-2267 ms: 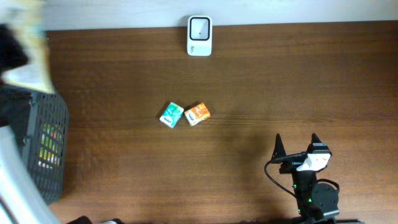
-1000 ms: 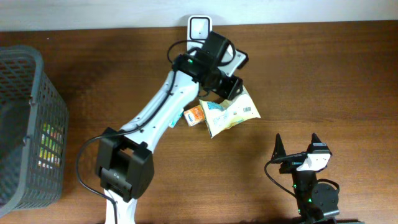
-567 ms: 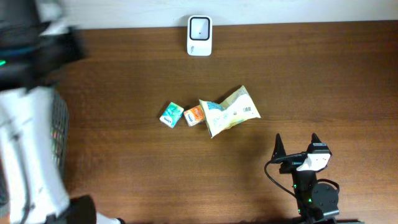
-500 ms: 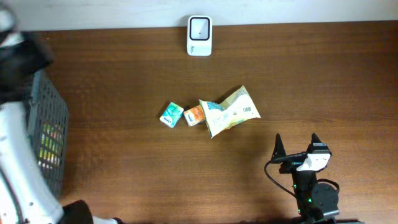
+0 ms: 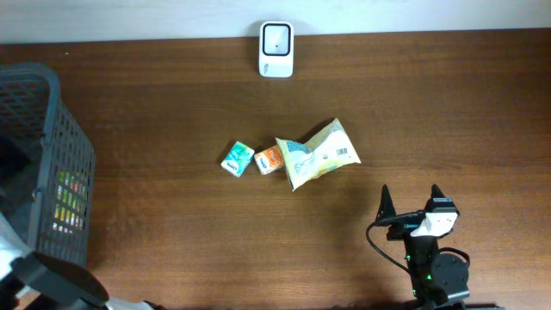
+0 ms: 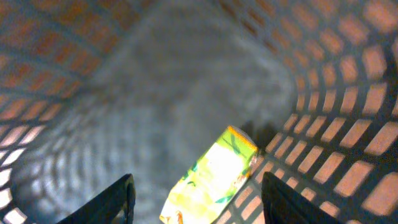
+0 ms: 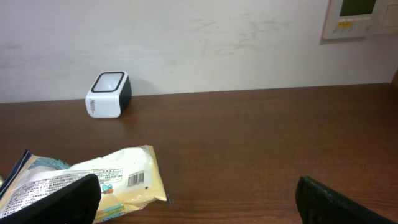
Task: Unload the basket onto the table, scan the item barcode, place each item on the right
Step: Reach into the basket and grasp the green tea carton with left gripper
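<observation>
Wooden table (image 5: 430, 112); grey mesh basket (image 5: 77, 164) at its left edge, with the left claw (image 6: 196, 186) inside, fingers apart and empty, above a yellow packet (image 6: 211, 174); right claw (image 5: 411, 205) at the near edge, fingers wide apart, empty; snack bag (image 5: 317, 153) mid-table, barcode up; scanner (image 5: 276, 50) at the far edge, well apart from it; orange box (image 5: 273, 158) against the bag, teal box (image 5: 237, 159) just beside

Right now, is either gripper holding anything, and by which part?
Nothing is held. The left gripper hangs open inside the basket, over a yellow packet but not closed on it. The right gripper is open and empty.
</observation>
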Robot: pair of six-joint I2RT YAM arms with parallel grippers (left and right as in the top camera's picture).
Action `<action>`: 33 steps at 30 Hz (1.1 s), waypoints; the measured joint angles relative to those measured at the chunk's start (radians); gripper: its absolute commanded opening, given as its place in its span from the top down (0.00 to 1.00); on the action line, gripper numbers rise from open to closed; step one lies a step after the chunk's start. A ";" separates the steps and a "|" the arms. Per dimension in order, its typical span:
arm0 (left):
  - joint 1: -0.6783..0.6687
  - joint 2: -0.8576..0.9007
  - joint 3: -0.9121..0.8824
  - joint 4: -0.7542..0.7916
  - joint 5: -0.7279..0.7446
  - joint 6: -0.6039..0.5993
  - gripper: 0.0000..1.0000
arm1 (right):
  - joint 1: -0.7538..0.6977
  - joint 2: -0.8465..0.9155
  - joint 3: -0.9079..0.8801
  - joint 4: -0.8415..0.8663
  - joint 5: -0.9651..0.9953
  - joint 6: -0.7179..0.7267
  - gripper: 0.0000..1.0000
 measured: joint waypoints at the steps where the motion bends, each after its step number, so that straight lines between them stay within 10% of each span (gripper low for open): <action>1: 0.001 0.014 -0.019 0.007 0.015 0.043 0.31 | 0.000 0.000 0.000 0.000 0.000 0.000 0.01; 20: 0.015 0.277 -0.094 0.010 0.209 0.534 0.29 | 0.000 0.000 0.000 0.000 0.000 0.000 0.01; 27: 0.016 0.279 -0.094 0.015 0.242 0.567 1.00 | 0.000 0.000 0.000 0.000 0.000 0.000 0.01; 33: 0.034 0.278 -0.090 0.033 0.241 0.570 1.00 | 0.000 0.000 0.000 0.000 0.000 0.000 0.01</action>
